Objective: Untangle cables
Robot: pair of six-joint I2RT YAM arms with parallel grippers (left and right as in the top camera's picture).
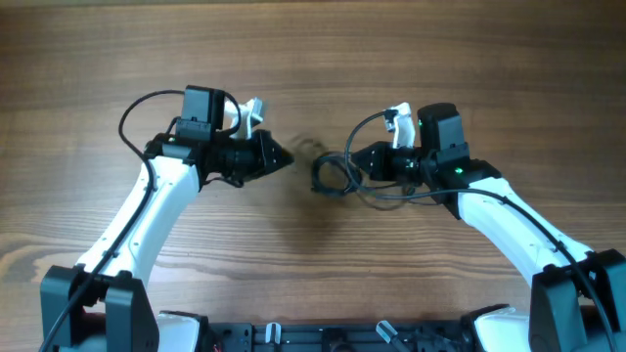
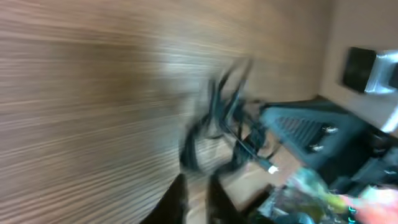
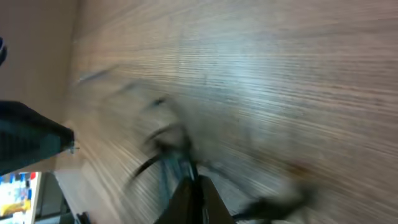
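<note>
- Reaching in from the left with the left hand (image 1: 284,156), well above the wooden tabletop (image 1: 313,59), tip pointing toward the middle.
- Holding that hand's fingers (image 2: 177,200) a little apart in the left wrist view, with bare wood showing in the gap and nothing gripped there.
- Finding the cables (image 1: 333,176) between the two hands near the middle of the tabletop, bunching in a loose black loop closer to the right side.
- Seeing them in the left wrist view as a blurred tangle of thin black strands just ahead of the fingertips, with a small pale plug (image 2: 272,169) sticking out toward the right.
- Reaching in from the right with the right hand (image 1: 352,161), tip meeting the loop.
- Pressing that hand's fingers (image 3: 194,196) tight together in the right wrist view, pinching a black strand of the bundle at the very tip; blurring too much to tell which strand.
</note>
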